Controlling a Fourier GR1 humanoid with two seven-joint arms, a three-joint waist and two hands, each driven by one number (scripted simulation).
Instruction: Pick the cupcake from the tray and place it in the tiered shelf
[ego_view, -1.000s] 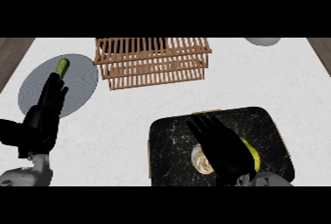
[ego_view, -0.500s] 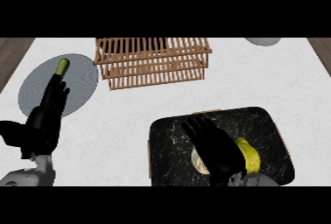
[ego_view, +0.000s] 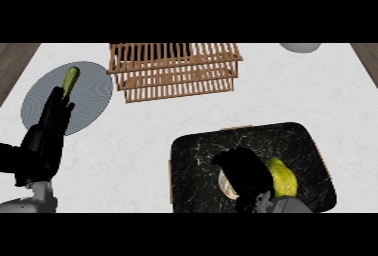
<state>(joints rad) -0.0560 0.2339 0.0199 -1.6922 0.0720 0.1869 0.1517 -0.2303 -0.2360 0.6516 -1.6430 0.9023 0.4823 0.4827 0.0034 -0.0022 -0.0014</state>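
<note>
The right robot hand (ego_view: 247, 175) hung over the black tray (ego_view: 199, 155), its fingers curled down onto the pale cupcake (ego_view: 227, 186), of which only a sliver showed at the hand's left edge. It seemed to be closing on the cupcake, though the hand hid the contact itself. To do this step well, the fingers should settle around the cupcake's sides before any lift, and keep off the yellow-green fruit (ego_view: 283, 179) lying just to the hand's right. The wooden tiered shelf (ego_view: 176, 70) stood well ahead of that hand, up and to its left across the white worktop (ego_view: 148, 145). The left robot hand (ego_view: 48, 135) rested open, fingers straight, over the grey plate (ego_view: 92, 92).
</note>
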